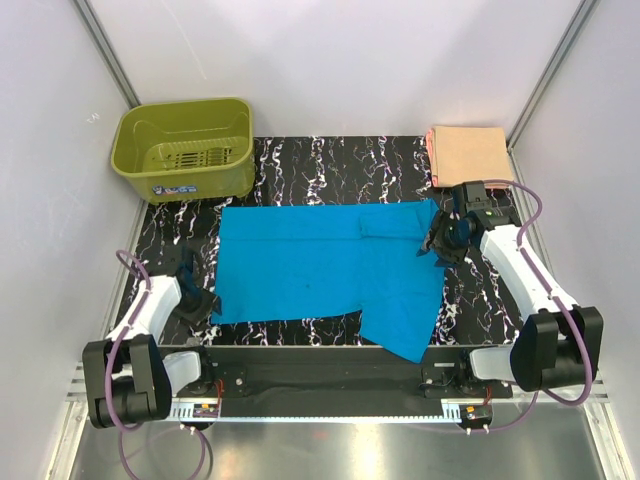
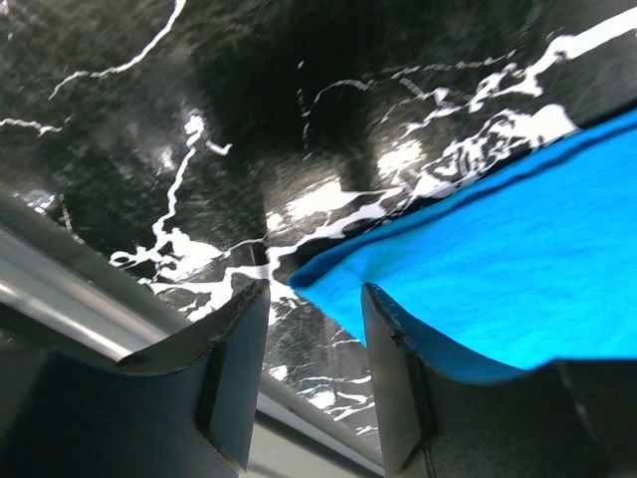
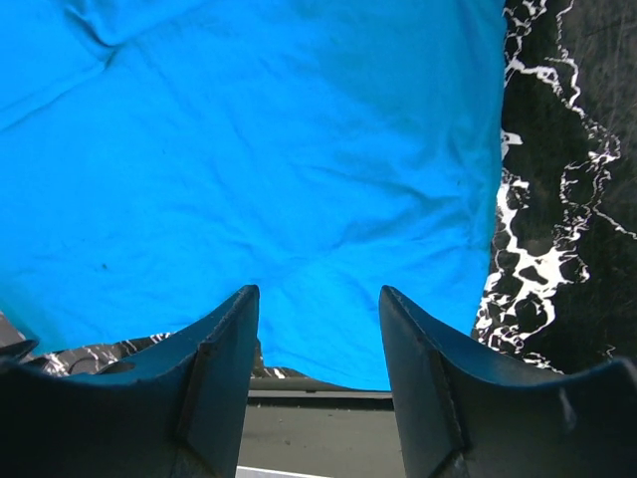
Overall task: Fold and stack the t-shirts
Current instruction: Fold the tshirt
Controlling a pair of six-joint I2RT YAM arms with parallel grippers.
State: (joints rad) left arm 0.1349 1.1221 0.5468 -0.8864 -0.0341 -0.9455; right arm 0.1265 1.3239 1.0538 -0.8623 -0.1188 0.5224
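The turquoise-blue t-shirt [image 1: 320,268] lies partly folded on the black marbled table, one sleeve hanging toward the front edge. The peach-orange t-shirt [image 1: 468,154] lies folded at the back right corner. My left gripper [image 1: 203,303] is open at the blue shirt's front left corner; in the left wrist view the corner [image 2: 328,279] sits just ahead of the gap between my fingers [image 2: 314,319]. My right gripper [image 1: 437,243] is open over the shirt's right edge; in the right wrist view the blue cloth [image 3: 259,169] fills the frame beyond my fingers [image 3: 318,319].
An olive-green plastic basket [image 1: 185,148] stands at the back left corner. The black marbled table [image 1: 330,155] is bounded by white walls at left, right and back. A metal rail [image 1: 330,410] runs along the front by the arm bases.
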